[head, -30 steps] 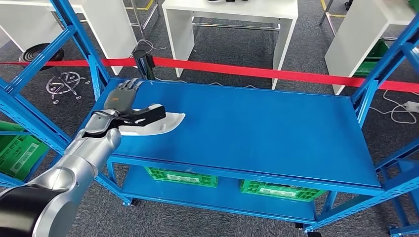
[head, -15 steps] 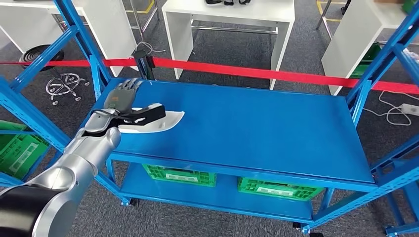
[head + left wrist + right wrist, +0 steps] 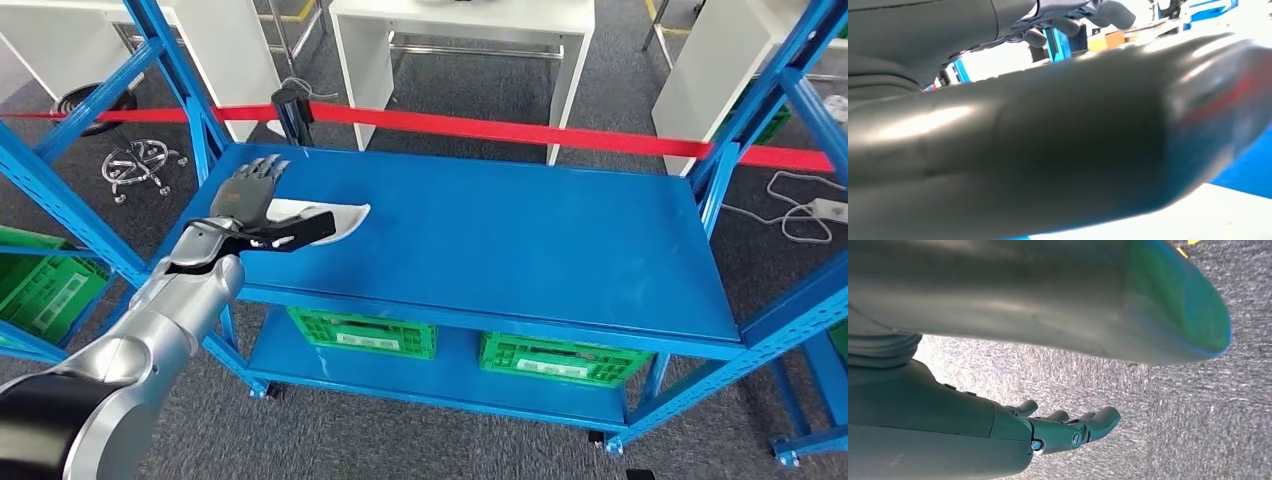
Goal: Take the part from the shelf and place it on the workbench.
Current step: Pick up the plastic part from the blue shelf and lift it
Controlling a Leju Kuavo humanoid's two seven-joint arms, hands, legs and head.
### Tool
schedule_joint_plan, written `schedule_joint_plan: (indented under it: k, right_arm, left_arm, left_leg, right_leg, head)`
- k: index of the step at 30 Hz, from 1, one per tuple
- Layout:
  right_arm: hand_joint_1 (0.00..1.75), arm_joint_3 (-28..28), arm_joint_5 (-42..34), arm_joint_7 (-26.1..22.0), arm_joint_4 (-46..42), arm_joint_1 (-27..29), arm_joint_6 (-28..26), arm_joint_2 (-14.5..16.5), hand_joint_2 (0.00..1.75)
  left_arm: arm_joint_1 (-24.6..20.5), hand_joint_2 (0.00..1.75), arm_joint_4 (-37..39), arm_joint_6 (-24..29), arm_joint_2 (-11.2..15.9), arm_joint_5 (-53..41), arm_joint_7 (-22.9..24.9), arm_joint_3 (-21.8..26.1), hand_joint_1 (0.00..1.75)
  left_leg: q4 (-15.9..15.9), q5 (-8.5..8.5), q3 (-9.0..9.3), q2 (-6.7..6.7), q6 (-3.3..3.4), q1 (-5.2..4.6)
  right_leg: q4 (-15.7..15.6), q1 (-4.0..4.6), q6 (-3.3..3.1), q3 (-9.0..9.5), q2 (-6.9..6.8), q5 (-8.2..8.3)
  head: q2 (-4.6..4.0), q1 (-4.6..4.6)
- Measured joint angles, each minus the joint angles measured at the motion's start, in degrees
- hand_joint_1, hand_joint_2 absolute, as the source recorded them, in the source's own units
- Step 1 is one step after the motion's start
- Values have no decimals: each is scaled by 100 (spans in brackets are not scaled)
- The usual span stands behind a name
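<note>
White and thin, the flat curved plastic part [image 3: 325, 220] lies left of centre in the head view, on the blue metal workbench top [image 3: 520, 240]; the left hand [image 3: 262, 205] is open over it, thumb on top, fingers stretched beyond. In the right wrist view, the right hand [image 3: 1068, 432] hangs lower centre over grey carpet [image 3: 1198, 405], fingers loosely apart, holding nothing.

One white part [image 3: 325, 222] is seen on the blue tabletop [image 3: 520, 240]. Two green crates [image 3: 362, 333] are counted on the shelf beneath. One red tape [image 3: 520, 131] is stretched behind.
</note>
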Motion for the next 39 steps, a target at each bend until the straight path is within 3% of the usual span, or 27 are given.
schedule_joint_plan:
  k: [2, 6, 11, 14, 18, 28, 39]
  right_arm:
    - [0, -5, 1, 8, 0, -2, 13, 2, 0]
    - [0, -21, 1, 21, 0, 1, 20, 1, 0]
    - [0, -54, 3, 40, 0, 4, -3, -7, 0]
    - [0, -62, 36, 41, 0, 4, -4, -7, 0]
    - [0, -83, 96, 41, 0, 3, -2, -7, 0]
    - [0, -154, 122, 35, 0, 3, 0, -4, 0]
    - [0, -161, 198, 17, 0, 3, 9, -4, 0]
  left_arm:
    - [-2, 0, 0, -85, -1, 3, -49, 1, 0]
    - [-5, 0, 3, -323, -2, 82, -307, 5, 0]
    - [7, 0, 9, -709, 13, 161, -566, 13, 0]
    - [19, 0, 9, -782, 37, 89, -691, 13, 0]
    - [94, 175, 16, -753, 80, -133, -799, -2, 0]
    - [320, 175, 48, -509, 126, -456, -809, -181, 0]
    - [524, 175, 49, 220, 90, -755, -373, -444, 0]
  left_leg:
    - [-80, 61, -18, 2, 45, -14]
    - [-198, 187, -38, -9, 75, 2]
    - [-149, 240, -122, -24, 144, -6]
    - [-136, 243, -134, -24, 151, -10]
    - [-133, 242, -137, -25, 154, -13]
    - [-134, 246, -154, -21, 149, -12]
    - [-134, 251, -162, -19, 142, -12]
  right_leg:
    - [-67, -1, 61, 18, 1, 44]
    - [-251, 29, -80, 12, 9, 121]
    - [-308, 20, 52, -3, 11, 287]
    - [-319, 17, 84, -4, 12, 307]
    - [-322, 17, 98, -7, 12, 314]
    - [-304, 21, 99, -41, 13, 314]
    - [-297, 21, 98, -53, 13, 314]
  head:
    - [0, -10]
    - [0, 4]
    - [0, 5]
    - [0, 5]
    - [0, 5]
    - [0, 4]
    - [0, 5]
